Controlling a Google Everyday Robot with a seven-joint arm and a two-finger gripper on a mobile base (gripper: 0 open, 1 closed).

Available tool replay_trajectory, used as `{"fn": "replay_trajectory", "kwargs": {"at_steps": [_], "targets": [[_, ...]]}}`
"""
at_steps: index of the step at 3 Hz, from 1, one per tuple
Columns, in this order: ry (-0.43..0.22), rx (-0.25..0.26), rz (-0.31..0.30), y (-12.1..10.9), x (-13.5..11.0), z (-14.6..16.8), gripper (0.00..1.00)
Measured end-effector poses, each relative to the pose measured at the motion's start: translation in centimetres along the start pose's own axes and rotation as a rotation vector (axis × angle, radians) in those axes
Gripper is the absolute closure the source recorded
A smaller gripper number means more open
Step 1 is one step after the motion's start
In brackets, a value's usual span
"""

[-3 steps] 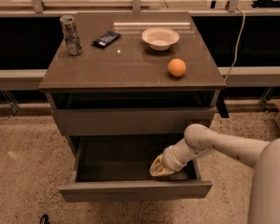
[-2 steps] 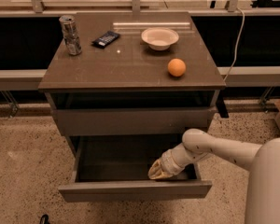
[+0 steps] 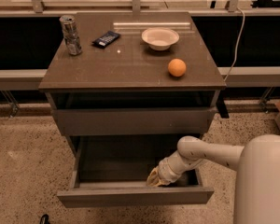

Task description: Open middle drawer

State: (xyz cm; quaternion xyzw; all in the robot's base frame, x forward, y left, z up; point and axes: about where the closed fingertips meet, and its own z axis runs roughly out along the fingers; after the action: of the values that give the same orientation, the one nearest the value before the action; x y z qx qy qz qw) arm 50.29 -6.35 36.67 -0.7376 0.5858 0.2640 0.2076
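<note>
The middle drawer [image 3: 130, 196] is pulled well out of the cabinet, showing its plain grey inside. Its flat front panel faces the floor side of the view. My gripper [image 3: 154, 178] reaches down into the drawer's right half, just behind the front panel, with its tan tip against the inner side of the panel. The white arm [image 3: 210, 153] comes in from the lower right. Above it, the upper drawer front [image 3: 130, 121] stands slightly out, with a dark gap under the cabinet top.
On the cabinet top [image 3: 126, 64] stand a metal can [image 3: 71, 34], a dark flat packet [image 3: 106, 38], a white bowl [image 3: 160, 38] and an orange [image 3: 177, 67]. A cable [image 3: 235, 41] hangs at the right. Speckled floor [image 3: 23, 171] surrounds the cabinet.
The gripper has moved toward the front and a little left, and the middle drawer has slid out slightly further with it.
</note>
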Motion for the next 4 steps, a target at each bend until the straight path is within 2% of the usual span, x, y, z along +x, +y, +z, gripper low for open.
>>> {"fn": "replay_trajectory", "kwargs": {"at_steps": [1,2,3,4], "targets": [[0.008,-0.058,0.011,1.2,0.1,0.8,1.00],[0.010,-0.058,-0.008,3.4,-0.5,-1.5,1.00],[-0.019,-0.025,-0.011,4.8,-0.7,-3.7,1.00],[-0.060,0.004,-0.012,4.6,-0.8,-4.3,1.00]]}}
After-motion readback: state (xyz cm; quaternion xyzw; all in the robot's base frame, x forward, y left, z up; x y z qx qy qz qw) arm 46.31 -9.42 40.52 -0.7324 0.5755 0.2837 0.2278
